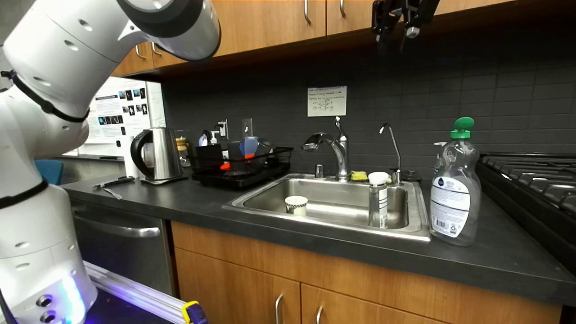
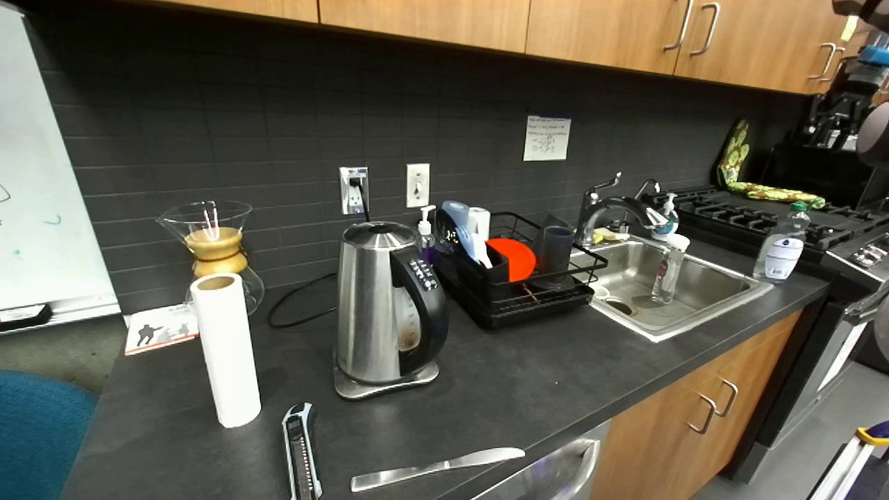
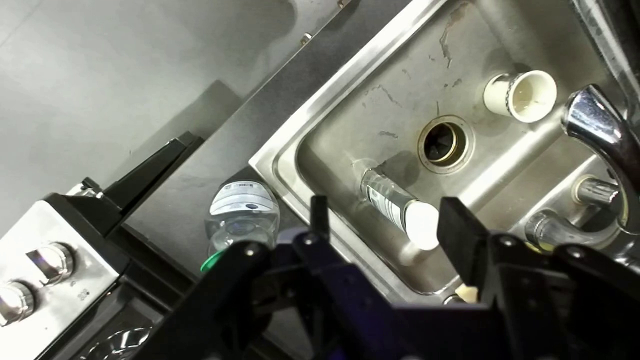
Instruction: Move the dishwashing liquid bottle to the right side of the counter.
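The dishwashing liquid bottle (image 1: pixel 451 200) stands well below the gripper (image 3: pixel 386 221).

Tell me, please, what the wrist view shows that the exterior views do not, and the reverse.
Only the wrist view: a brownish streak in the stainless steel sink, and pale liquid, it seems, inside the checkered cup.
Only the exterior views: electric kettle, dish rack, handwritten note.
All three: the dishwashing liquid bottle, upright on the counter beside the sink, plus faucet and white-topped bottle.
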`<state>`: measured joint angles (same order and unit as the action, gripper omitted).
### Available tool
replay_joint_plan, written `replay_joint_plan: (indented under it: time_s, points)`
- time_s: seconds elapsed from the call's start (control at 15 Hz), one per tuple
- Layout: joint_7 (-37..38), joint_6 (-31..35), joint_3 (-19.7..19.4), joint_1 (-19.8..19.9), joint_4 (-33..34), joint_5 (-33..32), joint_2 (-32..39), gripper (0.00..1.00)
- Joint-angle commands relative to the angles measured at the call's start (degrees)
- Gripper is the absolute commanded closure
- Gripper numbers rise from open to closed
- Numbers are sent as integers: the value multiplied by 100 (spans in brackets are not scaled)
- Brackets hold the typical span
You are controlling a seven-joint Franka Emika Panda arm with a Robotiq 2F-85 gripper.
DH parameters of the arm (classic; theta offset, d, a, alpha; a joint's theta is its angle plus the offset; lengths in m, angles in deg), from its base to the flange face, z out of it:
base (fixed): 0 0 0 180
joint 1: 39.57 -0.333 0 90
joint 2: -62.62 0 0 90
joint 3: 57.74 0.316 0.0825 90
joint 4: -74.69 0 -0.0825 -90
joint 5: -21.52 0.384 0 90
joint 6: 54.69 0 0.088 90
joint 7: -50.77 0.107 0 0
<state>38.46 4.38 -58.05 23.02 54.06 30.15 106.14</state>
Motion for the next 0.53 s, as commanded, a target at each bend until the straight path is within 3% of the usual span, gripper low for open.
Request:
replay_joint_plan:
  time_s: [0.0, 0.2, 0.27, 0.33, 0.47]
  points:
    - [-63, -101, -3, -9, -108, -16, -167, 66]
    - [-72, -106, 7, -7, -113, -3, -175, 66]
    - [-57, -97, 9, -3, -111, 4, -174, 24]
    - [-5, 42, -4, -4, -107, 1, -81, 40]
    - [-6, 42, -4, -4, -107, 1, -81, 30]
